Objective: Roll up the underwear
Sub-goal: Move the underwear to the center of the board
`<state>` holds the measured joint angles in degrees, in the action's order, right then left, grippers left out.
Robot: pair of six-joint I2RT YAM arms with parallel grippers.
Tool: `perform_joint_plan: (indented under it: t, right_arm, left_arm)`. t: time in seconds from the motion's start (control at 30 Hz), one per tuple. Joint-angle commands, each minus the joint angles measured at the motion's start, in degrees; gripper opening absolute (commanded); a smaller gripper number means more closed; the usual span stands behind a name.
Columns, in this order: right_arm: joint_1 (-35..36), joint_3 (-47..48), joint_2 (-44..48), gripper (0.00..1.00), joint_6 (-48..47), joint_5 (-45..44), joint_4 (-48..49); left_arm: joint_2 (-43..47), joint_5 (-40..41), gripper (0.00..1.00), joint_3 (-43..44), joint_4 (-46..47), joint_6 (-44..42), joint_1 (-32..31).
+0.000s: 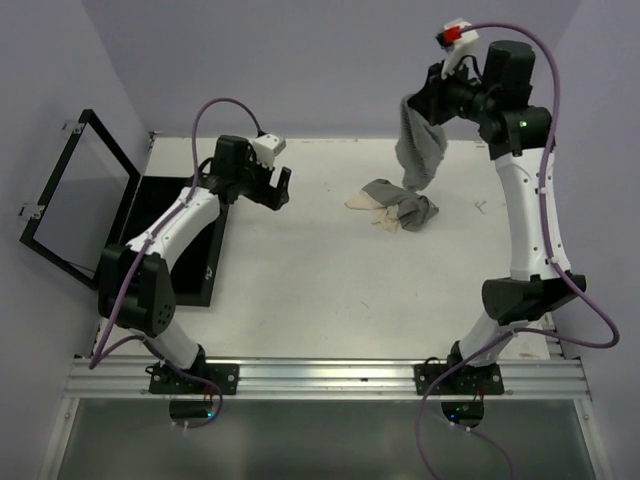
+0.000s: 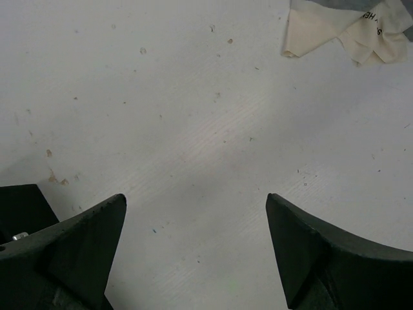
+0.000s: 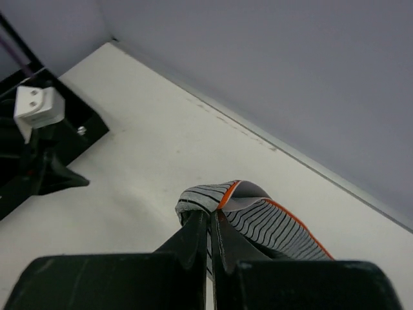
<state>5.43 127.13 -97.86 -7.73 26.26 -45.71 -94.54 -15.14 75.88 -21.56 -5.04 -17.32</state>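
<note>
Underwear is in 2 places. 1 grey piece (image 1: 422,150) hangs from the right end effector (image 1: 418,100), directly above the pile (image 1: 395,207) of other pieces, which lies on the desk (image 1: 330,300). In the right wrist view the 2 fingers of this end effector (image 3: 210,226) are pressed fully together on the striped band of the grey piece (image 3: 271,223), the band with the orange edge.

The left end effector (image 1: 280,188) stands wide apart and holds nothing. It hovers over bare desk to the left of the pile. Its own camera shows only cream and grey cloth at the near edge of the pile, beyond the open end effector (image 2: 195,203).

The step in hand seems to be bringing 1 piece away from the pile so it can be laid flat. To do it well, I would carry it to the left of the pile, lower it slowly so the free end touches first, then drag gently so the cloth spreads without folds. The left end effector is well placed to press the free end.

The long axis of the grey piece is vertical now: band at the top, loose end pointing down toward the pile. I cannot tell if the loose end touches the pile.
</note>
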Motion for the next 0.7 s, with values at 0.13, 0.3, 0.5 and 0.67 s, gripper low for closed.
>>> perform_joint_plan:
  t: [0.13, 0.3, 0.5, 0.67]
  right_arm:
    - [8.1, -13.0, 10.1, 0.00, 0.3, 15.0, -0.7]
    - [8.2, -42.2, 20.1, 0.00, -17.8, 10.4, -7.6]
    - [8.1, -59.4, 10.8, 0.48, -34.8, 3.7, -21.8]
    - [6.6, -59.5, 8.3, 0.58, -29.1, 1.4, -20.9]
  left_arm:
    - [8.8, -4.3, 0.93, -1.2, 2.1, -0.9, 6.8]
    - [14.4, -5.3, 0.93, -5.4, -0.8, -9.4, 6.9]
    - [16.1, -9.4, 0.93, -13.8, -6.4, -17.7, 6.9]
    - [15.0, -14.4, 0.91, -16.6, -14.2, -24.0, 6.9]
